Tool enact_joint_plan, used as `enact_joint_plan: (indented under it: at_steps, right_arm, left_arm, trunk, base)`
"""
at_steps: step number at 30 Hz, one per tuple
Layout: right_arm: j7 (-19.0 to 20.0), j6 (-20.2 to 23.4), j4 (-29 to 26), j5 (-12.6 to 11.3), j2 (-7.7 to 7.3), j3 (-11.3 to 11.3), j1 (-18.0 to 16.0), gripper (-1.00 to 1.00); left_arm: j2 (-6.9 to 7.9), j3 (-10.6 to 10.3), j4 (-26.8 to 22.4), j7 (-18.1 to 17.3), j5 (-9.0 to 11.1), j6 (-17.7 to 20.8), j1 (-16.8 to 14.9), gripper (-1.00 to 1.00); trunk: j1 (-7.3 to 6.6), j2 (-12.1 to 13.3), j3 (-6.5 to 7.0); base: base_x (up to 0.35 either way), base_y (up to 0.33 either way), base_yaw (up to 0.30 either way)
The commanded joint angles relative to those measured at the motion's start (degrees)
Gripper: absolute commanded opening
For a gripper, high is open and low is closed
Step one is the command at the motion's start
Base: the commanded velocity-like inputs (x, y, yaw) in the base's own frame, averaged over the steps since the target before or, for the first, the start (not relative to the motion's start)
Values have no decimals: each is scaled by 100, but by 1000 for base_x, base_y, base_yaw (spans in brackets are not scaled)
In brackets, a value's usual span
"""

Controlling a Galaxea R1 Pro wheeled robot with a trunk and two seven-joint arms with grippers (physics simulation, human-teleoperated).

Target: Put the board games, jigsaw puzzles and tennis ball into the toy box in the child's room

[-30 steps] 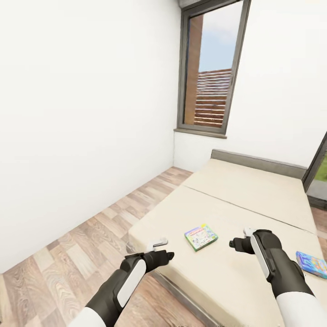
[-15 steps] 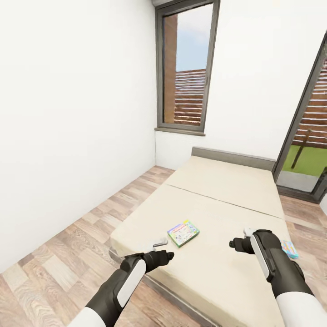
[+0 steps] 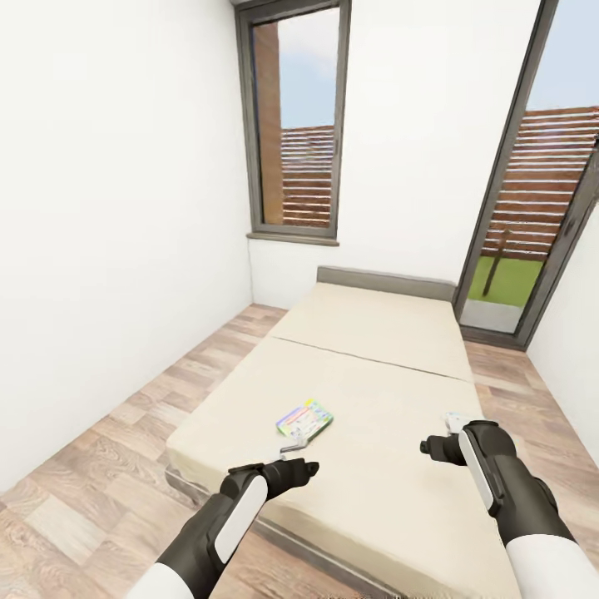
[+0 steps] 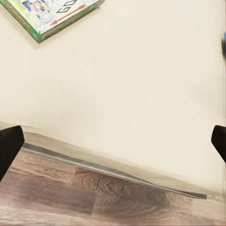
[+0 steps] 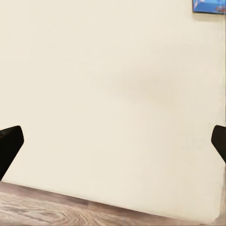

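A green-edged board game (image 3: 304,420) lies flat on the beige mattress of the bed (image 3: 374,333), near its front left corner. It also appears in the left wrist view as the green-edged board game (image 4: 47,16). A blue board game (image 5: 209,5) lies further along the mattress. My left gripper (image 3: 293,449) hangs open over the bed's front edge, a short way short of the green-edged box. My right gripper (image 3: 453,423) is open above bare mattress. Both hold nothing. The table, toy box, jigsaw puzzles and tennis ball are out of view.
A white wall runs along the left, with a strip of wood-plank floor (image 3: 125,441) between it and the bed. A tall window (image 3: 295,125) stands behind the headboard and a glass door (image 3: 532,208) at the right. The grey bed frame (image 4: 113,169) edges the mattress.
The whole view has swung to the right, so the bed and window sit further left in the picture and the glass door has come in. Both arms keep their pose, still open.
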Motion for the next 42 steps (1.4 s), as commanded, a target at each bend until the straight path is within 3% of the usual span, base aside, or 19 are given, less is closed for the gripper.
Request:
enact_joint_plan:
  at_steps: [1,18,31,42]
  right_arm:
    - [-2,23,-6,-16,0,-2,-4,100]
    - [-2,23,-9,-16,0,2,-4,100]
    - [-2,14,-49,-11,5,14,-4,100]
    - [-4,7,-62,-1,9,20,-4,100]
  left_arm:
    - [2,-10,-7,53,61,7,-3,100]
    - [7,-17,-3,53,61,-79,7,100]
    - [6,-25,-2,55,49,-97,8,100]
    - [3,-27,9,54,57,-100,8,100]
  trunk:
    - [0,-4,-8]
    - [0,-4,-27]
    - [0,-4,-29]
    - [0,-4,-29]
  base:
    - [0,0,-274]
    - [0,-29,-130]
    - [0,-188,-38]
    - [0,-101,-197]
